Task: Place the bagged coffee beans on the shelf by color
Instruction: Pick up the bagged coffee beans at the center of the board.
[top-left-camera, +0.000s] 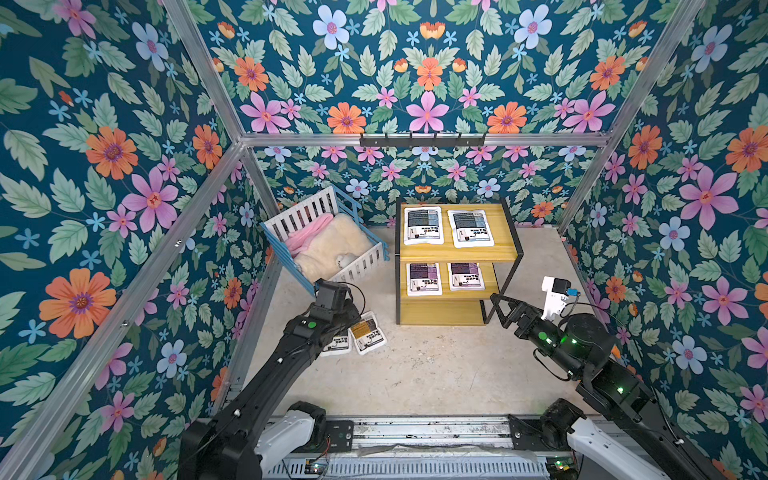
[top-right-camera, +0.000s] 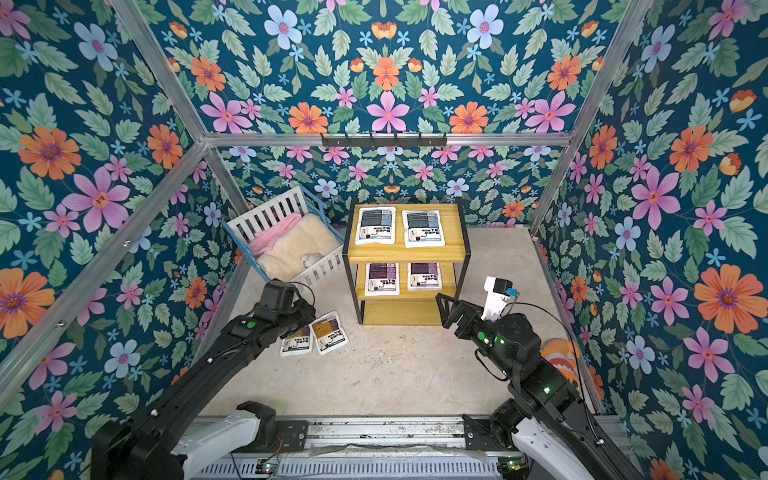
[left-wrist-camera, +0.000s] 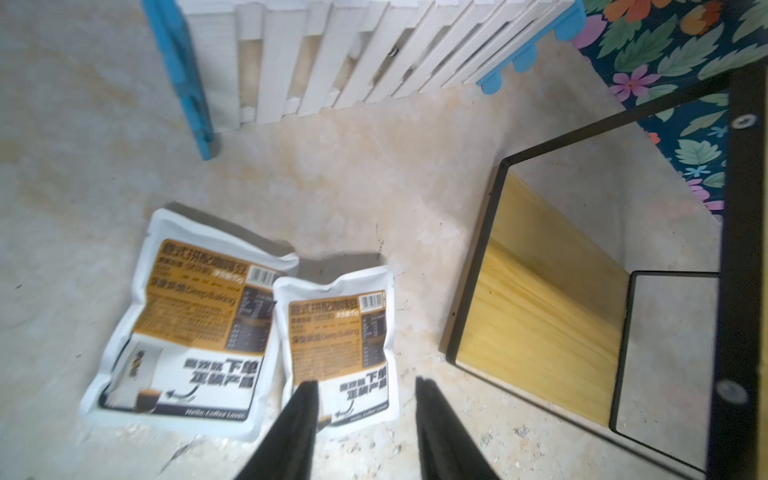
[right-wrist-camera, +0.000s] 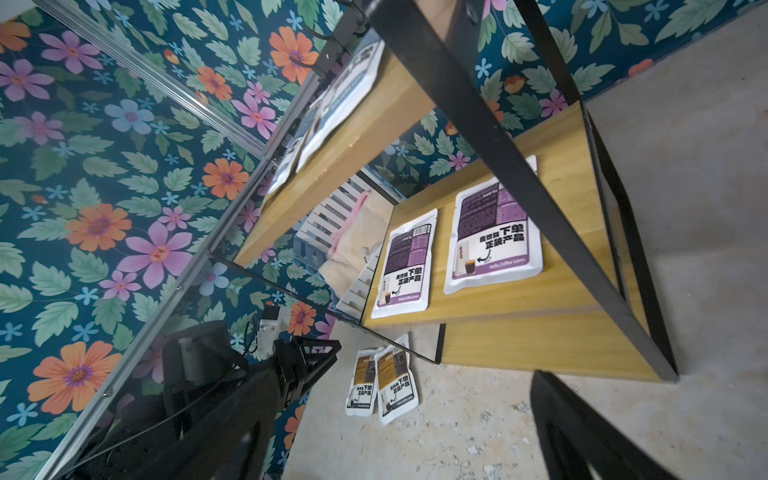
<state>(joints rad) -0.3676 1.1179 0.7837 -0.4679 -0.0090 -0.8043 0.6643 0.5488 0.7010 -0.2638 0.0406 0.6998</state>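
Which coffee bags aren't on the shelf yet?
The white pouches with yellow-brown labels, lying on the floor by the left gripper. The blue-grey pair is on the yellow shelf's top board, the purple pair on its middle one.

Black arms (top-left-camera: 266, 374); white bases (top-left-camera: 286, 432); green indicator lights (top-left-camera: 311, 324).

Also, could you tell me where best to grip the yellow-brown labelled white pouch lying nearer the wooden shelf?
Probably by its white bottom edge, coming from above with the left gripper: the yellow-brown pouch lies flat on the floor, that edge faces the open jaws, and one long side overlaps the second pouch.
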